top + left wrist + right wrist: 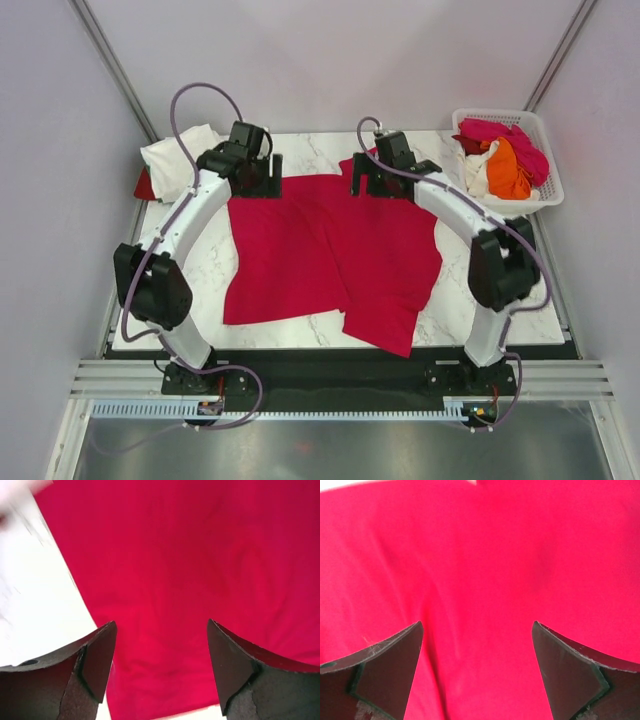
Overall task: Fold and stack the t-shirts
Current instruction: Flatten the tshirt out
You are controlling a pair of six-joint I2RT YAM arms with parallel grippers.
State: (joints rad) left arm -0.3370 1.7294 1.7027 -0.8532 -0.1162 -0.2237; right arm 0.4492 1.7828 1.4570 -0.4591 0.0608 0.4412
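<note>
Crimson t-shirt [330, 255] lies spread across the middle of the marble table [470, 320], with a crease running down its middle. Left gripper [160, 622] is over the shirt's far left edge, jaws wide apart and empty. Right gripper [477, 622] is over the far right part, likewise wide and empty. Cream-white t-shirt [170, 160] sits at the far left corner. Pink shirt [500, 133] and orange shirt [510, 172] lie in the white lattice basket [548, 150] at far right.

White marble-pattern table [205, 272] boxed by pale lilac-grey walls [50, 120]; aluminium rail [105, 380] along near edge; even light.
</note>
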